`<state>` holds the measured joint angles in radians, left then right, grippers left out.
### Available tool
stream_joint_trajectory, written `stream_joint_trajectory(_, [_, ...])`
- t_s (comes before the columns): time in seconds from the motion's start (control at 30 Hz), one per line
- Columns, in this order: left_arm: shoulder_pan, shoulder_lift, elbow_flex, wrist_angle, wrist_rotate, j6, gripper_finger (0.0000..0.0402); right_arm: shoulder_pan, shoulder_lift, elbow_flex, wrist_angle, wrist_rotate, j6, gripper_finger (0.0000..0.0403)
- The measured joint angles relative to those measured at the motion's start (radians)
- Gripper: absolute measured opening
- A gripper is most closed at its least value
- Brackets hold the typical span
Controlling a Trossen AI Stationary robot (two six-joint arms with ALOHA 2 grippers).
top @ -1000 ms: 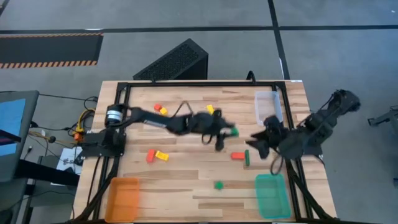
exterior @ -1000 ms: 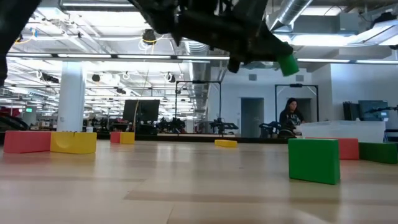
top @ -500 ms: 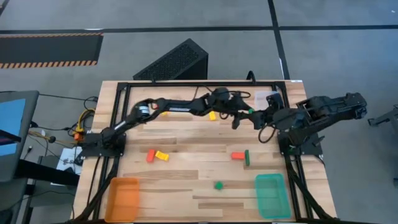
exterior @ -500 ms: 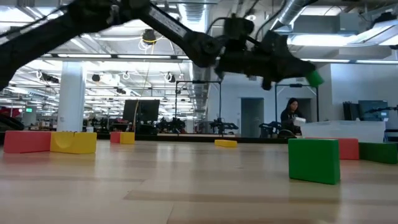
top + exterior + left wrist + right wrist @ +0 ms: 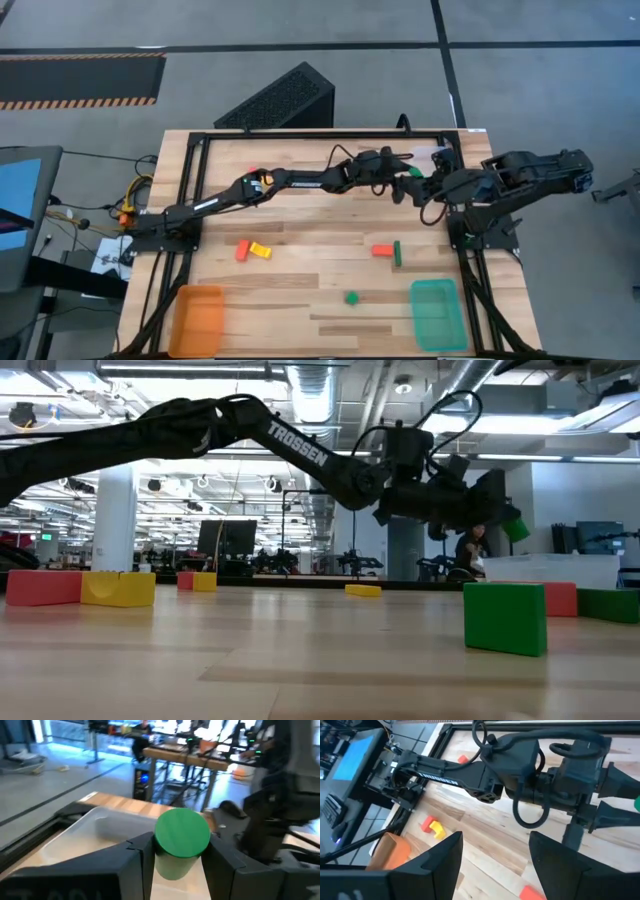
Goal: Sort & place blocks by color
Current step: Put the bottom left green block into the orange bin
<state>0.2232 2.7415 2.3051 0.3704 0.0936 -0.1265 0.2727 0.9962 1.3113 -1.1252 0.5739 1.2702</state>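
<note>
A green round block [image 5: 181,837] hangs above the table's far right, with my left gripper [image 5: 408,173] shut on it, level and stretched far out. It also shows as the green block [image 5: 515,528] in the low view. Just beyond it stands the clear tray [image 5: 100,832], seen from above as the clear tray [image 5: 440,156]. My right gripper [image 5: 495,847] is open, holds nothing, and hovers close to the left one, toward the table's far right. Other blocks lie on the table: a red and yellow pair [image 5: 251,250], a red one [image 5: 381,250] beside a green bar [image 5: 397,254], and a green one [image 5: 351,297]. My left gripper pinches the green block's round sides [image 5: 159,851] between its two fingers, with the block's flat end facing the wrist camera. The fingers [image 5: 220,862] lie level and point toward the table's right edge. The block is lifted clear of the table, beside the clear tray.
A teal tray [image 5: 437,313] sits at the near right corner and an orange tray [image 5: 197,318] at the near left. Small red and yellow blocks [image 5: 259,177] lie under my left arm. A black frame [image 5: 320,134] borders the table's far edge.
My left gripper has carried the green block from over the table's middle toward the far right, sinking a little, up to the clear tray. My right gripper has swung from the table's right middle toward the far edge, then kept still.
</note>
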Motion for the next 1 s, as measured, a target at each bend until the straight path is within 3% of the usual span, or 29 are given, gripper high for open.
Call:
stream_joint_trajectory(0.27, [-0.001, -0.002, 0.000, 0.006, 0.033, 0.048, 0.0146, -0.038, -0.003, 0.000, -0.001, -0.010, -0.050, 0.0254])
stream_joint_trajectory(0.47, [-0.011, 0.090, 0.046, 0.163, 0.056, -0.074, 0.0148, -0.061, -0.003, 0.000, 0.001, -0.053, -0.077, 0.0254])
stream_joint_trajectory(0.6, [-0.014, 0.095, 0.047, 0.145, 0.037, -0.097, 0.0149, -0.066, -0.003, 0.000, 0.003, -0.057, -0.093, 0.0254])
stream_joint_trajectory(0.7, [-0.009, 0.064, 0.047, 0.125, 0.093, -0.077, 0.0149, -0.065, -0.003, 0.000, -0.004, -0.057, -0.096, 0.0254])
stream_joint_trajectory(0.8, [-0.004, 0.006, 0.048, 0.014, 0.149, -0.015, 0.0149, -0.065, -0.003, 0.000, -0.033, -0.058, -0.095, 0.0254])
stream_joint_trajectory(1.0, [-0.003, -0.121, 0.050, -0.403, 0.135, 0.205, 0.0151, -0.065, -0.003, 0.000, -0.081, -0.053, -0.094, 0.0254])
